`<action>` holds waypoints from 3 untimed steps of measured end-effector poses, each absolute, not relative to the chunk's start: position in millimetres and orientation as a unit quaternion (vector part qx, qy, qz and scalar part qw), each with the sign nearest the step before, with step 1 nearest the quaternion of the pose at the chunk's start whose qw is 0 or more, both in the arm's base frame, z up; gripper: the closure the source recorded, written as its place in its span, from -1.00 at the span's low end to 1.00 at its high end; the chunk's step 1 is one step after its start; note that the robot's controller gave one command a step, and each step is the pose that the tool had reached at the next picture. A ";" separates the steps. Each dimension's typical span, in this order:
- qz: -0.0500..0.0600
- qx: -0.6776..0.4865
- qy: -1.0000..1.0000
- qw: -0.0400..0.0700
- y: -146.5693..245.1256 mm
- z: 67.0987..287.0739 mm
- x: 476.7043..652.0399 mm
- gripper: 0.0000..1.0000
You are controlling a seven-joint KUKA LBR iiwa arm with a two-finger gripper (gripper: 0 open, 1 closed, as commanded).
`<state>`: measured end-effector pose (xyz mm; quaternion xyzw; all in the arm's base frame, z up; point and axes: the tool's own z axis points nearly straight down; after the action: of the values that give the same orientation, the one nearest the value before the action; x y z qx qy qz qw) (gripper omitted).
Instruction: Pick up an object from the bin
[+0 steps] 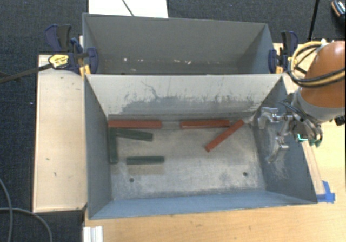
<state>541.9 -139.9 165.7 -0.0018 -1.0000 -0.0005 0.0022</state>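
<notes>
Status on the bin job: I'd call this the approach step, nothing grabbed yet. My pincer [274,137] hangs at the right side of the grey bin [178,95], over the sloping right-hand wall rather than the flat floor, and I see nothing in it. Whether it's set wide or narrow I honestly can't tell from this angle.

Nearest candidate is the slanted red-brown bar [224,135], lying on the floor a bit left of the pincer, one end pointing to the upper right and the other toward the middle of the frame. My guess is that's the sensible target, since it has bare floor on both sides. The next move would need a shift left, lining the pincer up across the bar's narrow width, then a straight drop.

Other stuff: two more red-brown bars lie along the foot of the back wall, a left one [135,124] and a middle one [204,124]. Whether the middle one touches the slanted bar's upper end, I can't tell. Three dark green bars [144,160] sit in the left part of the floor, well apart from the pincer.

In the way: that upper end is crowded, so mid-length looks safer. These bars also lie flat and low, so I'd have to go nearly to the floor.
</notes>
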 end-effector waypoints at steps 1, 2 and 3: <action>-0.001 0.082 -0.997 0.000 -89.5 67.6 592.2 -1.00; 0.000 0.114 -0.993 -0.003 -53.5 102.2 590.3 -1.00; 0.001 0.119 -0.993 -0.004 -63.0 114.2 592.6 -1.00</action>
<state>592.6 -63.0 114.2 0.1191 -0.9929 0.0007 -0.0041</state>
